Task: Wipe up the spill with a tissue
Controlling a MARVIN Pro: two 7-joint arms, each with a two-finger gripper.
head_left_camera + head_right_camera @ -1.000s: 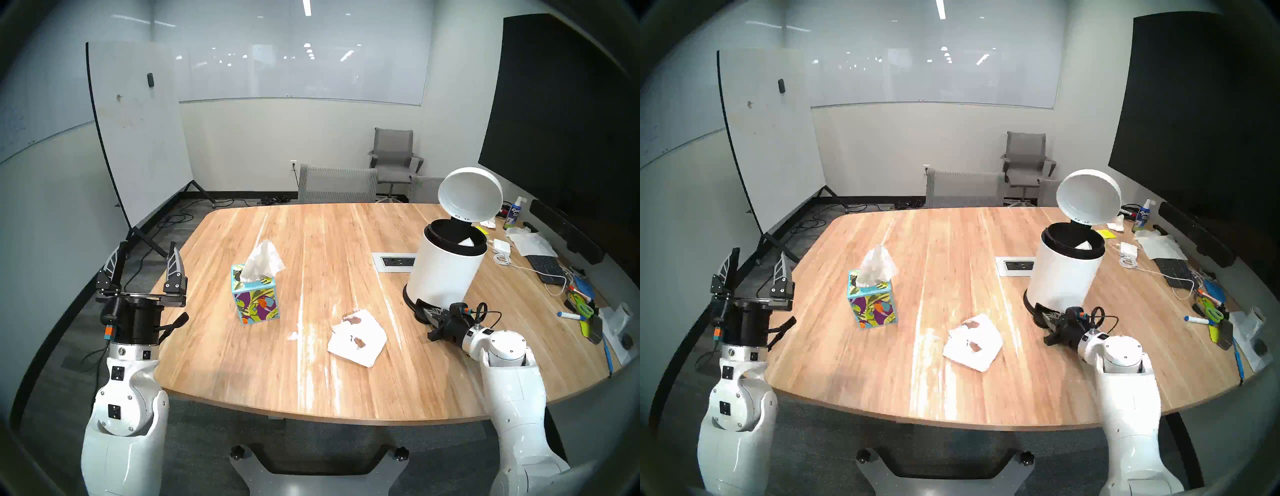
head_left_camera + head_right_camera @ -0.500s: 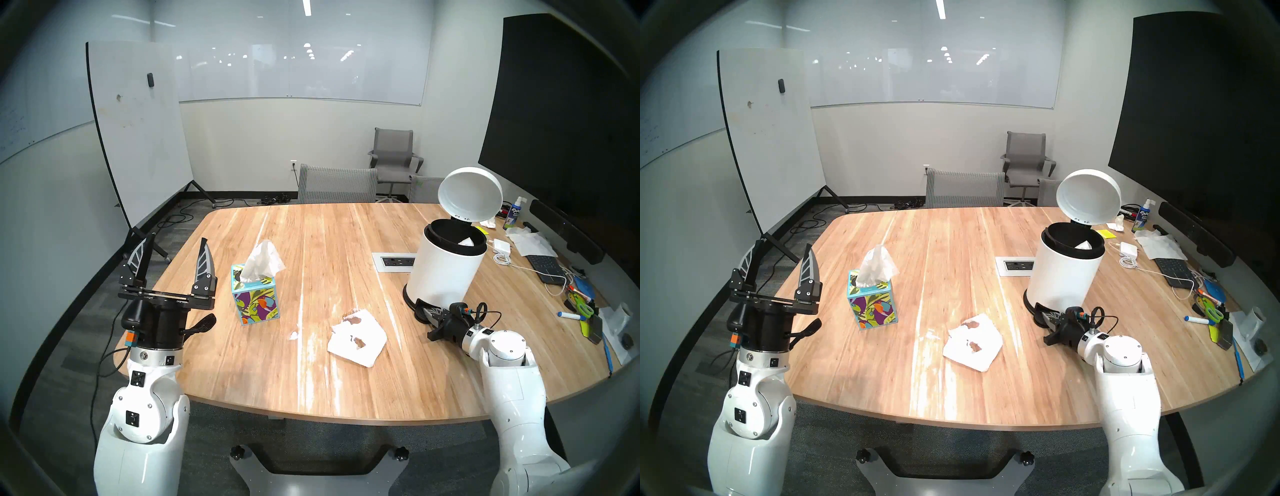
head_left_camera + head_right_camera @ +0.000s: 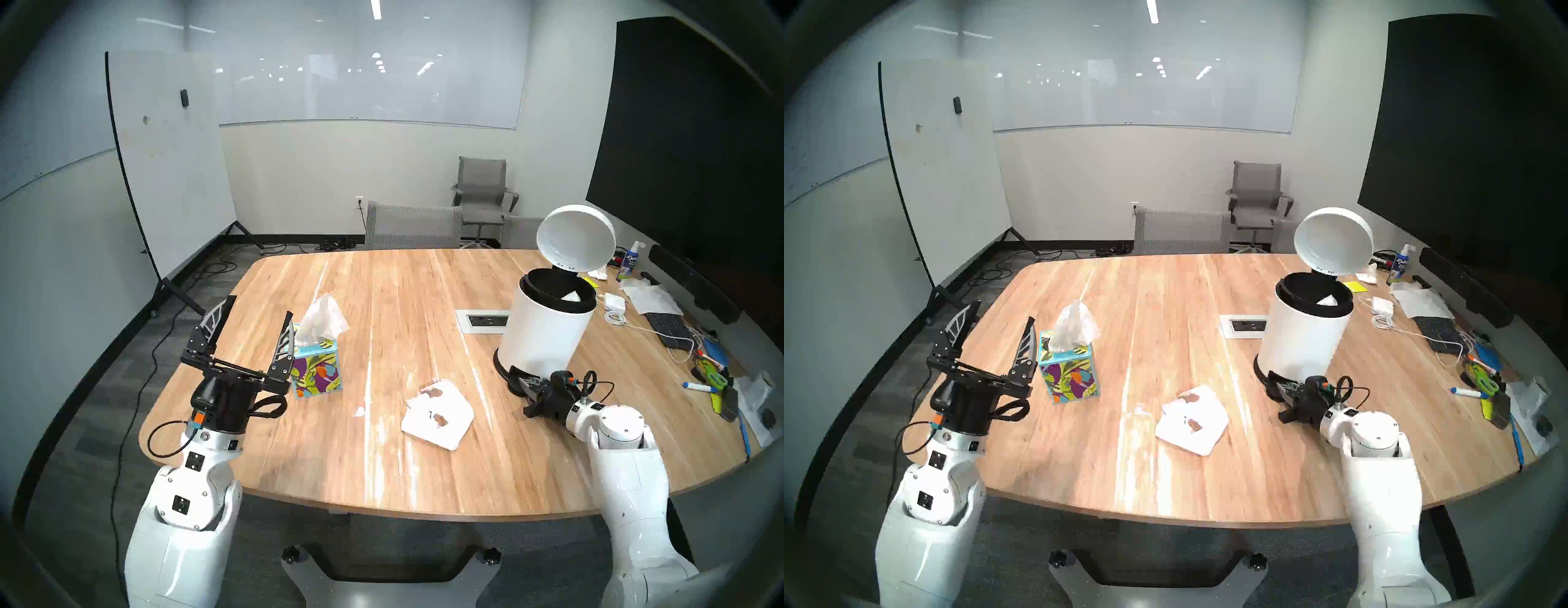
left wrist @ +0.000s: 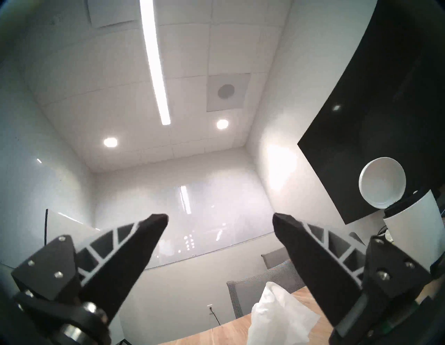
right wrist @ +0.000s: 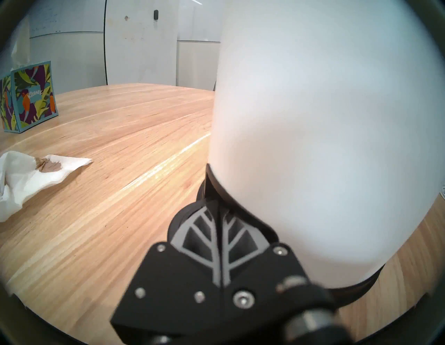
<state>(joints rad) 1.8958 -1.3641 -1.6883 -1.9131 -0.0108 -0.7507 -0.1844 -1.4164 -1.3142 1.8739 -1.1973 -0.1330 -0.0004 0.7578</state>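
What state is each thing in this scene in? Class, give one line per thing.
Bin: upright, lid up, white paper inside.
Tissue box: upright, one tissue sticking out.
Used tissue: flat on the table, brown stains.
Left gripper: fingers wide apart, empty, beside the box.
Right gripper: fingers shut, at the bin's base.

Grey chair (image 3: 483,193) against the pale wall (image 3: 339,170) (rolling whiteboard (image 3: 169,161) leftward), dark screen (image 3: 695,140) opposite.
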